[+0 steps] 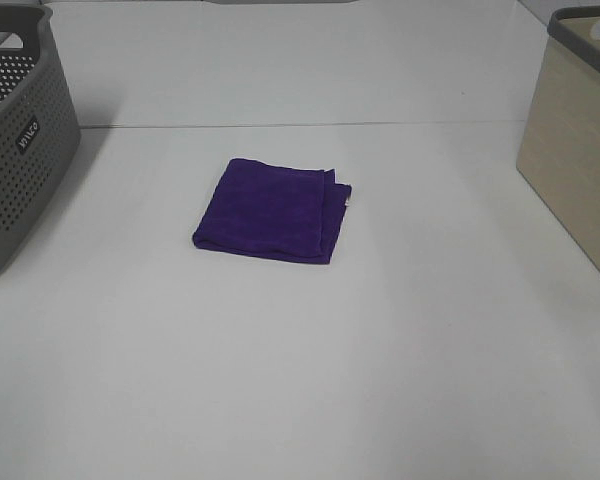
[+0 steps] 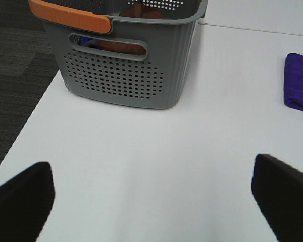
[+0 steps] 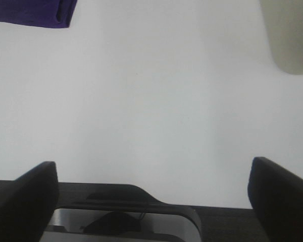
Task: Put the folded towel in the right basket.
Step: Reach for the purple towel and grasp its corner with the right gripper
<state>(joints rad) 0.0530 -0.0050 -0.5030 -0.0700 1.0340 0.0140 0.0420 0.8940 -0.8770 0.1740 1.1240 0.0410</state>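
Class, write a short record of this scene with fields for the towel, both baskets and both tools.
towel: purple, folded, flat on the white table, between the baskets, untouched
left basket: grey, perforated, orange handle, items inside
right basket: beige, plain walls
left tool: open, empty, over the table
right tool: open, empty, over the table

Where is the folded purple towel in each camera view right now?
Exterior high: the folded purple towel lies flat near the middle of the white table.
Left wrist: towel cut off at the frame edge, apart from the grey perforated basket.
Right wrist: towel cut off at a frame corner.
Shared landmark: the white table, in all three.
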